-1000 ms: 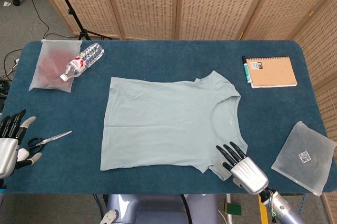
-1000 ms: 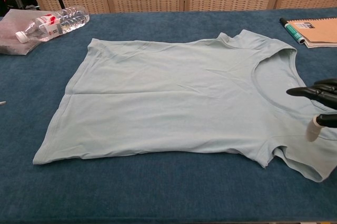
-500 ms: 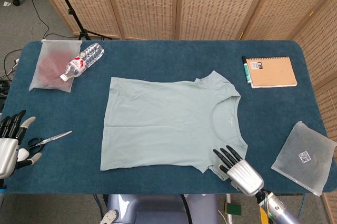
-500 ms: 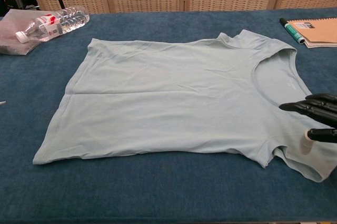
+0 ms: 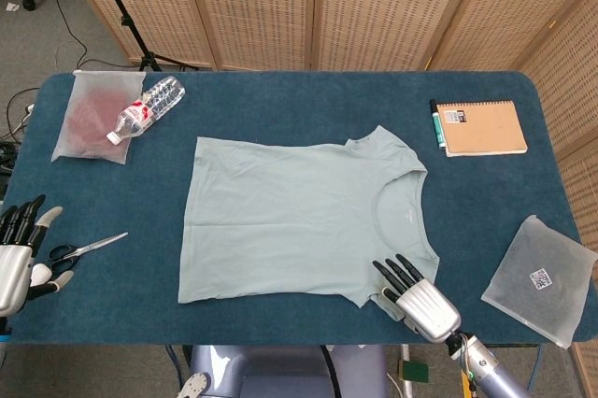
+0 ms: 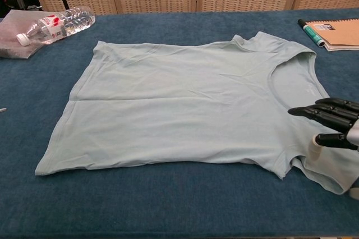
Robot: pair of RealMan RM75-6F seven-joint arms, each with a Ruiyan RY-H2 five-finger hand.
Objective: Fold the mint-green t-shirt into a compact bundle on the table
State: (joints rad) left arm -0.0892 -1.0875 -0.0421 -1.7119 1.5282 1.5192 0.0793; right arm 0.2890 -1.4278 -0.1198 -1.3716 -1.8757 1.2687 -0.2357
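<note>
The right hand (image 5: 419, 293), silver-backed with black fingers (image 6: 320, 113), is at the near sleeve of the mint-green cotton t-shirt (image 5: 299, 220); its wrist runs off the lower edge in the head view, and the chest view cuts off most of the palm. The fingers lie extended and slightly apart, holding nothing; whether they touch the cloth cannot be told. The left hand (image 5: 21, 253) sits at the worktop's near left corner, partly cropped by the picture's edge, fingers spread and empty, just beside a pair of black-handled steel scissors (image 5: 82, 248).

The t-shirt lies flat and unfolded at the middle of the dark blue, felt-like worktop (image 5: 280, 104), hem to the left, round neckline to the right, with soft creases across the body. At the far left corner a clear ribbed plastic bottle (image 5: 145, 108) with a red-and-white label leans on a frosted plastic pouch (image 5: 89, 120) holding something reddish, too blurred to name. Far right lies a tan spiral-bound notebook (image 5: 482, 127) with a black-capped green marker (image 5: 435, 124) alongside. A second frosted pouch (image 5: 539, 278) overhangs the near right edge.
</note>
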